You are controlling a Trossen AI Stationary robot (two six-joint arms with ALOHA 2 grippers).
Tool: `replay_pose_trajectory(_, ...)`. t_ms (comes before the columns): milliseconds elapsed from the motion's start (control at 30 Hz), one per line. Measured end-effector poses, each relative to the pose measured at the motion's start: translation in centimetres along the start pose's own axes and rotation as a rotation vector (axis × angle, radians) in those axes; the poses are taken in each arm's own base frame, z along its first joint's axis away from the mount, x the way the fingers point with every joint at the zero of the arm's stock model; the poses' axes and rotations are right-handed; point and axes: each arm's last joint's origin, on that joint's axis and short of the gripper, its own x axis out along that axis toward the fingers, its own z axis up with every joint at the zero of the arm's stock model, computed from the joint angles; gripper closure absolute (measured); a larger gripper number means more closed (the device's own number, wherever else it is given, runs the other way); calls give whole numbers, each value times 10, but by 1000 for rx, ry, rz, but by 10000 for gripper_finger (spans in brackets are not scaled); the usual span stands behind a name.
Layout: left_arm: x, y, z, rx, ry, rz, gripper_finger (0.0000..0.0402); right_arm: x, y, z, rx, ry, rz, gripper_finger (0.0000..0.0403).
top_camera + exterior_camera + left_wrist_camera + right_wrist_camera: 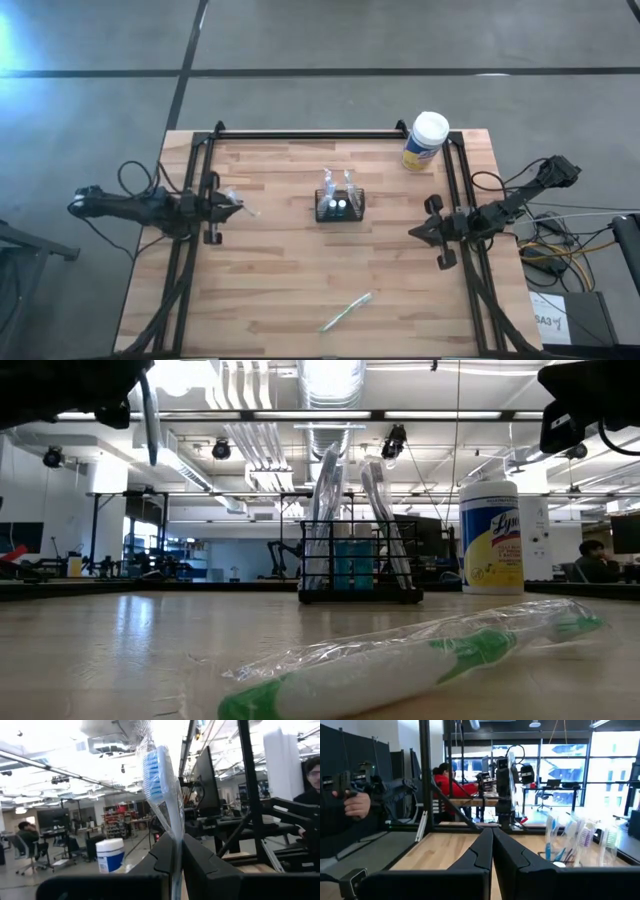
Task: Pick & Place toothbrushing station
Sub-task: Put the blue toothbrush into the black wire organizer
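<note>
We see a wooden desk (280, 270) on a grey floor, in a bright workshop with people seated beyond it. The holder (340, 206) stands mid-desk with wrapped brushes upright in it. The left tool (228, 206), at the left edge, pinches a wrapped blue toothbrush (162, 795) and sits well left of the holder. The right tool (418, 232), closed on nothing, waits at the right edge. A canister (425, 140) stands at the far right; a wrapped green toothbrush (346, 312) lies near the front. Nothing lies between tool and holder.
</note>
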Motion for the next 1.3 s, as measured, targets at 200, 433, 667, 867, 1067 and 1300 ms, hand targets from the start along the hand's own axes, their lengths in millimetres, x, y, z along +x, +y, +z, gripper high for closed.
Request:
replay_pose_trajectory(200, 0, 1, -4, -45, 4, -132, 380, 0, 0, 0, 0, 0, 1, 394)
replay_pose_trajectory(433, -3, -2, -15, -81, 33, -155, 379, 0, 0, 0, 25, -2, 1, 394)
replay_pose_trajectory(667, -6, -4, -27, -99, 48, -153, 378, 0, 0, 0, 42, -2, 2, 394)
replay_pose_trajectory(867, -6, -4, -27, -108, 51, -153, 378, 0, -1, 0, 68, 1, -49, 394)
replay_pose_trajectory(1067, -6, -4, -27, -111, 52, -153, 378, 1, -2, -2, 69, 20, -86, 394)
replay_pose_trajectory(1300, -6, -4, -29, -110, 69, -156, 377, 1, -2, -4, 64, 30, -103, 394)
